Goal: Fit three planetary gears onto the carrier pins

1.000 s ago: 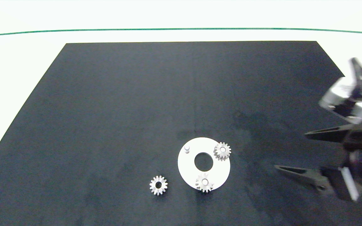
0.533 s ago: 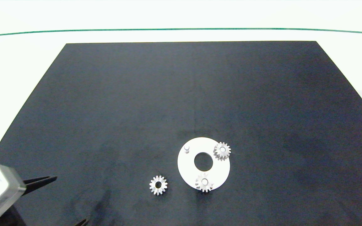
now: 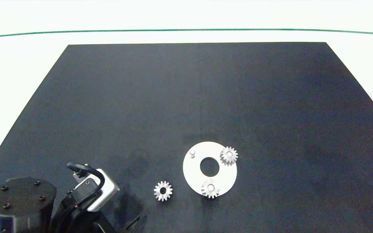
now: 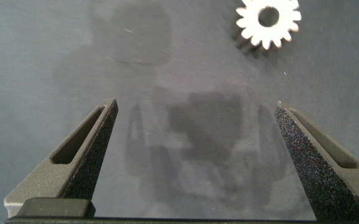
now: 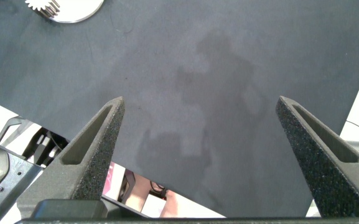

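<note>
A white disc (image 3: 194, 174) lies on the black mat and carries the carrier pins. Two planetary gears sit on pins: one at the disc's far right (image 3: 228, 155), one at its near edge (image 3: 210, 188). The third pin (image 3: 192, 153) stands bare at the far left. A loose gear (image 3: 163, 191) lies flat on the mat left of the disc. My left arm (image 3: 89, 192) is at the near left corner. The left gripper (image 4: 195, 106) is open over bare mat, short of the loose gear (image 4: 268, 22). My right gripper (image 5: 200, 99) is open and empty, out of the head view.
The black mat (image 3: 186, 97) covers most of the white table, with a green line (image 3: 186, 30) along the far side. In the right wrist view the disc's rim (image 5: 79, 9) shows far off, and the mat's near edge (image 5: 167, 186) lies under the gripper.
The right arm withdrew out of the head view on the right. The left arm came in at the near left corner and moved right toward the loose gear. Gears and disc stayed put.
</note>
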Controlling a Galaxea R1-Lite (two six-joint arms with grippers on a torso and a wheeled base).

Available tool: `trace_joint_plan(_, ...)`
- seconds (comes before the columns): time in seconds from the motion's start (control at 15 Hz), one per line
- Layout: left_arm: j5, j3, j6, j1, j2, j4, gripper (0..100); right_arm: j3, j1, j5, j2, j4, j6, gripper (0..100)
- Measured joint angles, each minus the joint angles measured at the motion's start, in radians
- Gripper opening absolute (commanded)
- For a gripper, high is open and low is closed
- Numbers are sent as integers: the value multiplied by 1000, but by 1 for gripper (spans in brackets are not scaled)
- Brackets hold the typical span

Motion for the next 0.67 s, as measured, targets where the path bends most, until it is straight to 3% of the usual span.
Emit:
trace_joint_plan(0.47, 1, -75, -3, -34, 116, 5, 100, 30, 3, 3, 19, -23, 1, 100)
trace_joint_plan(0.67, 3, -136, -19, -64, 138, 68, 100, 30, 4, 4, 30, -25, 1, 100)
